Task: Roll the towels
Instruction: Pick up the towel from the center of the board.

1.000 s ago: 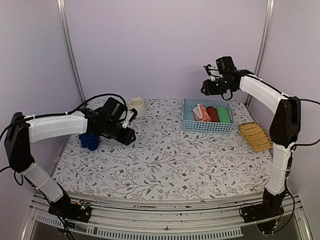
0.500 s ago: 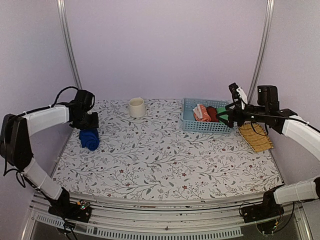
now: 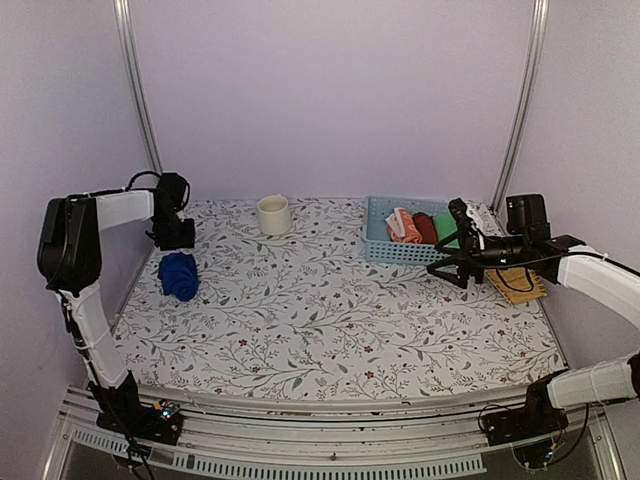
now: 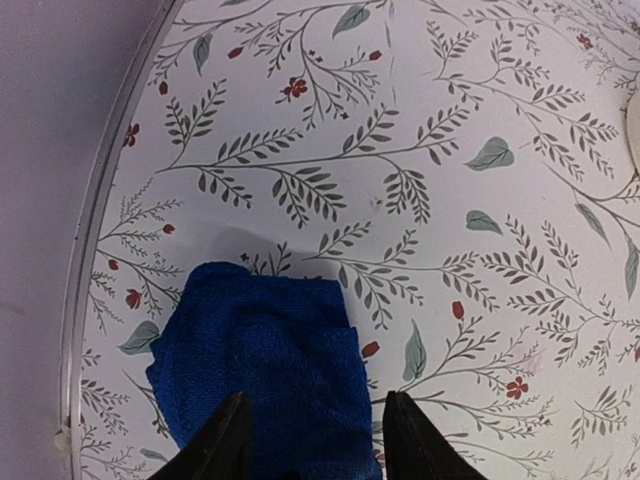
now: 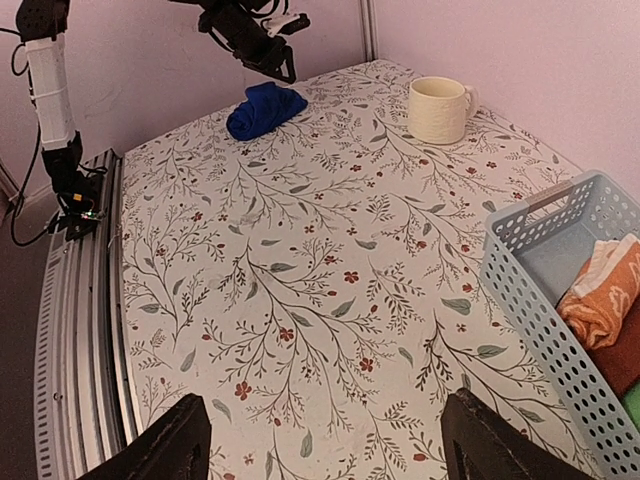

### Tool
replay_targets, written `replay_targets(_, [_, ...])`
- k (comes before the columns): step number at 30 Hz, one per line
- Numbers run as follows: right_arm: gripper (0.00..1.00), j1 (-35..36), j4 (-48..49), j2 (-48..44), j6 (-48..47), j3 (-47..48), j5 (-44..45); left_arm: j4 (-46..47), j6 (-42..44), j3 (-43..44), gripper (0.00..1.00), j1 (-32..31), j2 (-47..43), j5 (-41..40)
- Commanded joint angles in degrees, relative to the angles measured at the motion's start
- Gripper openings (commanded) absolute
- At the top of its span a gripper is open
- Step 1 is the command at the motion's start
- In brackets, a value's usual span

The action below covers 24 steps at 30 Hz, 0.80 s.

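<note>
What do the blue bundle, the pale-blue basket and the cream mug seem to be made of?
Blue towel: soft matte cloth, nubby terry-like weave. Basket: probably moulded plastic, given its perforated grid walls. Mug: likely glazed ceramic, smooth with a faint sheen.

Blue towel (image 4: 262,365) nubby terry cloth; basket (image 5: 545,300) perforated plastic (slightly glossy); mug (image 5: 437,110) smooth, matt.

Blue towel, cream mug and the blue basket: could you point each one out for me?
blue towel (image 4: 262,365): left wrist view, middle of the crumpled cloth.
cream mug (image 5: 435,112): right wrist view, on its side wall.
blue basket (image 3: 410,252): top view, on its near perforated wall.
</note>
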Motion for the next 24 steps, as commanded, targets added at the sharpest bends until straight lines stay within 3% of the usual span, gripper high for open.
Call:
replay_targets(1, [0.82, -0.13, -0.32, 1.57, -2.46, 1.35, -0.47, -7.6, 2.54, 3.44, 0.45, 1.25, 2.52, -0.15])
replay_targets(9, [0.82, -0.11, -0.26, 2.87, -2.88, 1.59, 1.67, -9.93, 3.07, 0.29, 0.38, 0.83, 1.17, 1.95])
replay_targets(12, [0.81, -0.12, -0.42, 3.75, -2.87, 1.77, 1.62, -9.83, 3.97, 0.55, 0.29, -0.16, 1.81, 1.07])
replay_targets(17, [0.81, -0.17, -0.79, 3.95, -3.0, 1.54, 2.24, -11.78, 4.59, 2.64, 0.0, -2.7, 0.79, -0.25])
replay_targets(21, [0.8, -0.13, -0.78, 4.08, -3.53, 1.53, 3.56, -13.45, 4.87, 6.41, 0.0, -7.32, -4.4, -0.84])
replay_targets(24, [0.78, -0.18, -1.3, 4.0, -3.74, 2.42, 5.64, -15.18, 6.62, 14.02, 0.0, -13.14, -9.52, -1.35])
